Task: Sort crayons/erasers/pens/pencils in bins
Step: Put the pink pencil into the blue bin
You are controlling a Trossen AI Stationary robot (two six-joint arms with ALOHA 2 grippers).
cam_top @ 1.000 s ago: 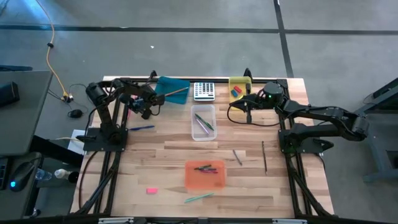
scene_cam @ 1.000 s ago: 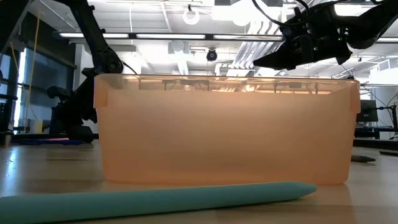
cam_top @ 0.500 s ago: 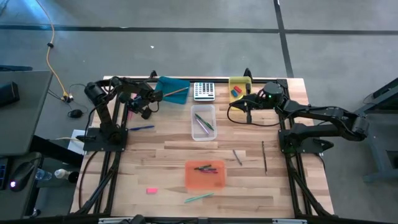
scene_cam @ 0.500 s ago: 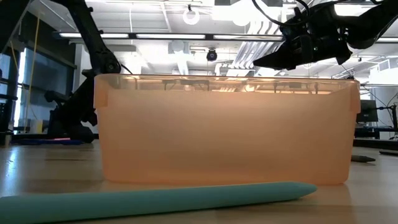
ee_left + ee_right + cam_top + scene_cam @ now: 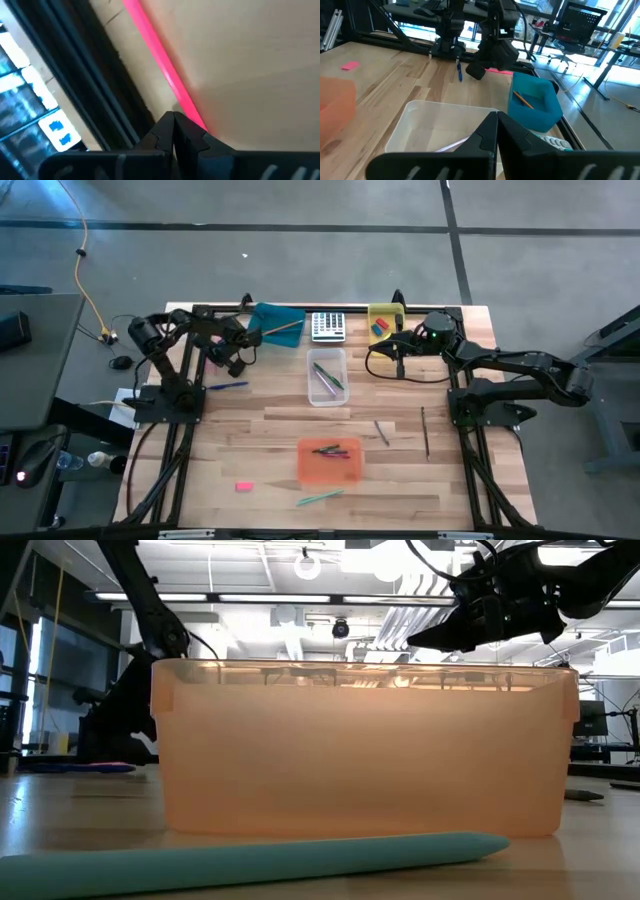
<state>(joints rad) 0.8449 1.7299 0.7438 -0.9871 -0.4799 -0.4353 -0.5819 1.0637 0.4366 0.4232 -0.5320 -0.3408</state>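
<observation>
The left gripper (image 5: 236, 352) sits at the far left part of the table (image 5: 270, 430), to the left of the teal bin (image 5: 276, 323), with its fingers clenched together; in the left wrist view a pink pencil (image 5: 161, 65) lies on the wood with one end running under the closed fingertips (image 5: 176, 131), and whether it is pinched or only touched cannot be told. The right gripper (image 5: 400, 352) hangs near the yellow bin (image 5: 384, 311) at the far right, its fingers also clenched and holding nothing that shows. The teal bin holds a tan wooden pencil (image 5: 284, 329). The yellow bin holds a red eraser (image 5: 380, 331) and a blue eraser (image 5: 379, 324). Between those two bins stands a calculator (image 5: 328, 326). The clear bin (image 5: 327, 397) in the middle holds green and purple pens (image 5: 327, 376). The orange bin (image 5: 331, 476) nearer the front holds several short crayons (image 5: 336, 450). Loose on the table are a blue pen (image 5: 229, 386) beside the left arm's base, a pink eraser (image 5: 244, 486) near the front left, a green pen (image 5: 320, 497) just in front of the orange bin, and two thin dark sticks (image 5: 424, 430) to the right of the orange bin.
</observation>
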